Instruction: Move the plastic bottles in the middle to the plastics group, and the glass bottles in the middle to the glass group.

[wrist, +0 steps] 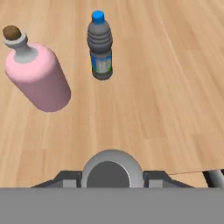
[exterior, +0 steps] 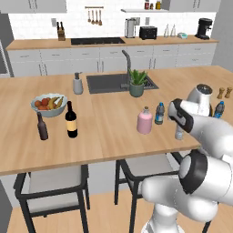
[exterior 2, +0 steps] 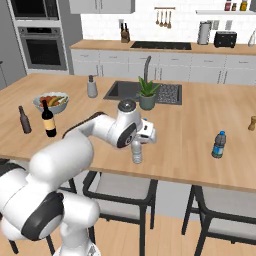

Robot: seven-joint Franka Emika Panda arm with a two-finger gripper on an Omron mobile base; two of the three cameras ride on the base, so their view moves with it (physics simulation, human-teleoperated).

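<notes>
My gripper [exterior 2: 137, 143] is shut on the top of the clear plastic bottle [exterior 2: 136, 152], which stands upright near the counter's front edge [exterior: 179, 132]. In the hand view its dark grey top sits between my fingertips. Just beyond it stand the squat pink glass bottle [wrist: 39, 78] [exterior: 144, 122] and the blue-labelled plastic bottle [wrist: 100, 48] [exterior: 159, 113]. The plastics group's small blue bottle [exterior 2: 218, 145] [exterior: 219, 109] is far right. On the left stands the glass group: a black wine bottle [exterior: 71, 120] [exterior 2: 48, 120] and a slim brown bottle [exterior: 42, 127] [exterior 2: 23, 120].
A fruit bowl [exterior: 49, 104] sits behind the glass group. A grey soap dispenser [exterior: 78, 84], the sink [exterior: 109, 83] and a potted plant [exterior: 136, 84] line the counter's far side. Brown shakers [exterior: 221, 93] stand far right. Chairs [exterior 2: 120, 192] are tucked under the front edge.
</notes>
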